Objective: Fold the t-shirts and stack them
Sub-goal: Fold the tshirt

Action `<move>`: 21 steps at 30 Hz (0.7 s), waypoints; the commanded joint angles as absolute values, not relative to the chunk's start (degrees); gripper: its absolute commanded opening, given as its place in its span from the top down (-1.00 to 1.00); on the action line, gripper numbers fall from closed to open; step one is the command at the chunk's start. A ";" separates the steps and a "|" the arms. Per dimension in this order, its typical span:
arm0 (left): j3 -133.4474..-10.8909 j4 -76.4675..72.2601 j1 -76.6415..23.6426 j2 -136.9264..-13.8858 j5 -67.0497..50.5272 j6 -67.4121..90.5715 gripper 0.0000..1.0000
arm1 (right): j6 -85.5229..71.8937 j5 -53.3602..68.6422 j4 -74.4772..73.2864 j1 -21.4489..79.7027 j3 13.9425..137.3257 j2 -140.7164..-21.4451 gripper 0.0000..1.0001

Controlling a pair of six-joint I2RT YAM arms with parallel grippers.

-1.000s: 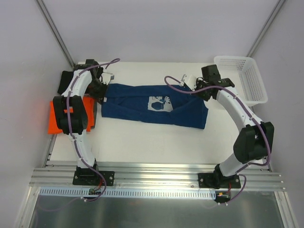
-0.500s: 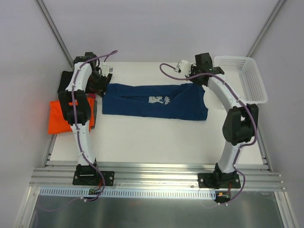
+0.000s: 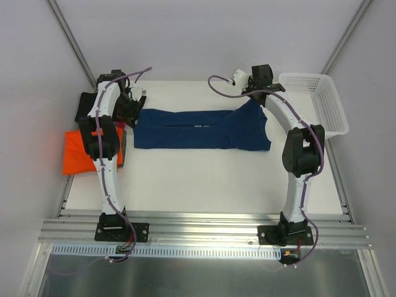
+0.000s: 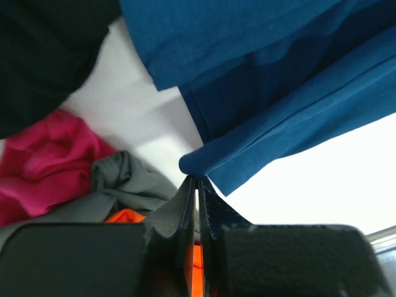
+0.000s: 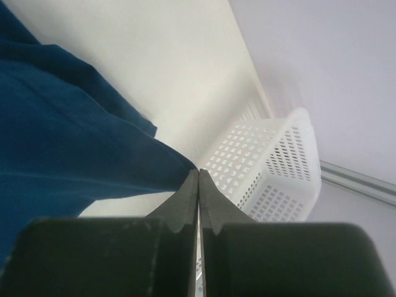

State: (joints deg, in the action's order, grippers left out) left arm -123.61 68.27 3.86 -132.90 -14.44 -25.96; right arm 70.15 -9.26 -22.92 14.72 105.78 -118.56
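The left fingers (image 4: pixel 193 187) are pressed together with no gap between them, pinching a folded edge of the navy t-shirt (image 4: pixel 278 86). The right fingers (image 5: pixel 198 178) are closed just as tightly, and the same shirt's dark hem is caught at their tips.

Seen from above, the navy t-shirt lies as a long band across the tabletop (image 3: pixel 204 179), running from 9 o'clock to 3 o'clock. The left fingers hold the middle of its 9 o'clock end. Its 1 o'clock corner is drawn up into a peak at the right fingers.

In the left wrist view, the black t-shirt (image 4: pixel 49 49) lies at 10 o'clock from the fingers. A pink cloth (image 4: pixel 37 167) and a grey cloth (image 4: pixel 127 182) are bunched at 8 o'clock.

The orange t-shirt (image 3: pixel 74 151) lies at the tabletop's 9 o'clock edge, partly under the left arm. The white lattice basket (image 3: pixel 317 102) stands at the 2 o'clock corner, near the right fingers but apart from the navy cloth
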 commanded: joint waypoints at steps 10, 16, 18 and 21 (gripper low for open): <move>-131.40 69.87 3.96 -137.02 -13.36 -20.22 1.00 | 71.19 -13.27 -18.28 13.53 107.14 -120.67 0.99; -129.99 69.87 3.34 -137.37 -14.15 -19.34 1.00 | 71.63 -13.45 -18.11 15.03 106.00 -121.90 0.99; -130.34 69.79 3.34 -137.72 -13.98 -18.99 0.75 | 71.72 -13.88 -17.75 15.55 106.00 -122.60 0.99; -130.96 69.35 3.43 -137.73 -12.93 -17.58 -0.27 | 72.86 -16.52 -16.18 16.43 105.12 -123.05 -0.04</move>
State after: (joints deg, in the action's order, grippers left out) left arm -129.71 68.16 3.70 -138.26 -13.69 -19.70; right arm 71.13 -13.47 -18.83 15.31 105.82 -123.11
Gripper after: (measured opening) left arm 0.513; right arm 0.376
